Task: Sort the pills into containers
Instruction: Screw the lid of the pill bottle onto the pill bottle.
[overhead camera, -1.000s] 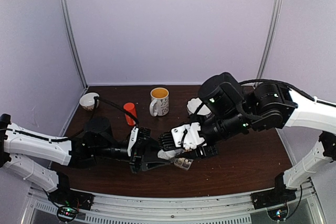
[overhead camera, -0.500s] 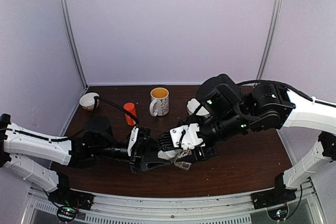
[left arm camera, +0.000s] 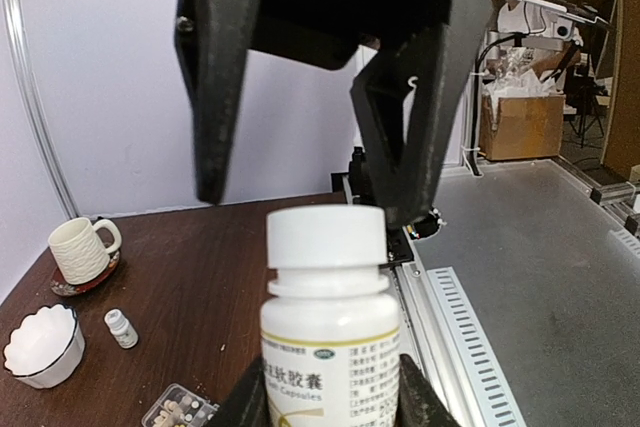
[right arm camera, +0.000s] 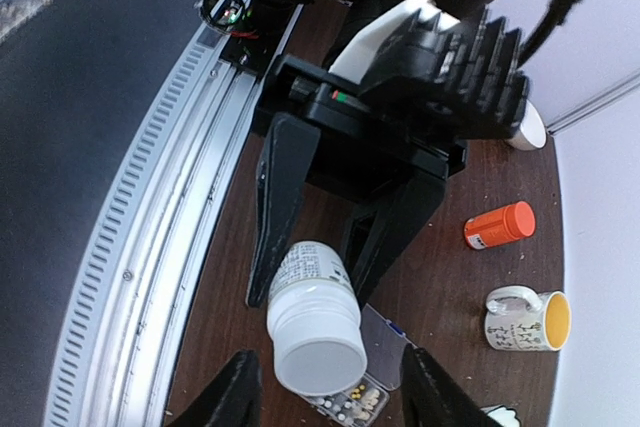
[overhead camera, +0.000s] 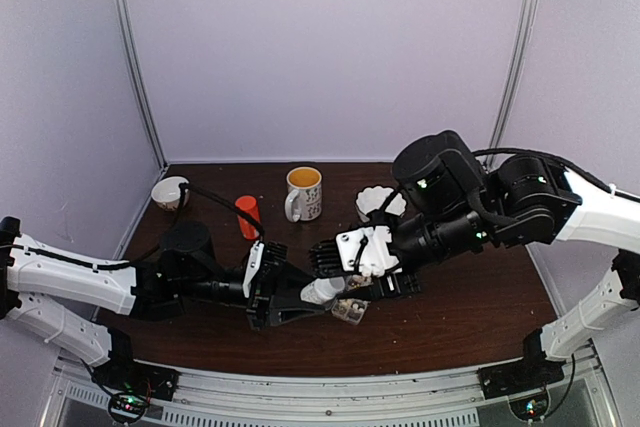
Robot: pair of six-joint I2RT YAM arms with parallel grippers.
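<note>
Smooth white plastic bottle (left arm camera: 328,332) w/ paper label (left arm camera: 330,392), matt wood table (left arm camera: 200,277), clear plastic organizer (left arm camera: 178,409).

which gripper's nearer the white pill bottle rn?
Left. The left gripper clamps the white bottle by its body, on both sides. The right gripper stands open at its cap, one finger on each side; contact unclear.

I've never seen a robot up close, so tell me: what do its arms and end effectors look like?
The left arm and right arm have white shells linked by bulky black round joints, with thin black cables looping alongside. Small green lights dot the right one. The left end effector and right end effector are black, with two tapering fingers.
</note>
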